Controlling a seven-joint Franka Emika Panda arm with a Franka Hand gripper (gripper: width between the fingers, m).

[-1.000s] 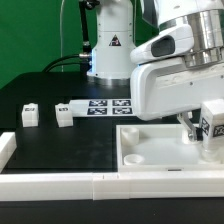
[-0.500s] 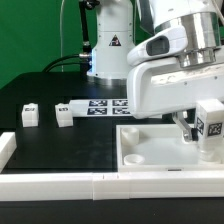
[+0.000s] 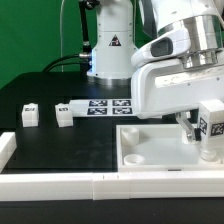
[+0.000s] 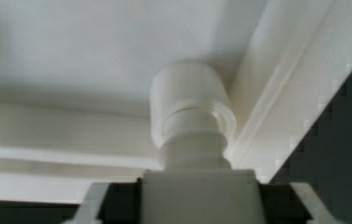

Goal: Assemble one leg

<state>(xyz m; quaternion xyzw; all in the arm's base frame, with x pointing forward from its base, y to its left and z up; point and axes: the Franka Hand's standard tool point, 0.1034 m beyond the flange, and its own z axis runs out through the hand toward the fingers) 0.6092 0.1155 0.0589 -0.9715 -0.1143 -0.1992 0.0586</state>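
Note:
My gripper is shut on a leg, a white block with a black-and-white tag, and holds it upright at the near right corner of the white tray. In the wrist view the leg runs from between my fingers down to the tray floor, right beside the raised rim. I cannot tell whether its tip touches. Two more legs stand on the black table at the exterior view's left.
The marker board lies behind the tray near the robot base. A white rail runs along the front edge, with a white piece at the left edge. The arm's body hides the tray's far right side.
The gripper with the leg has shifted only very slightly over the tray corner. Nothing else has moved.

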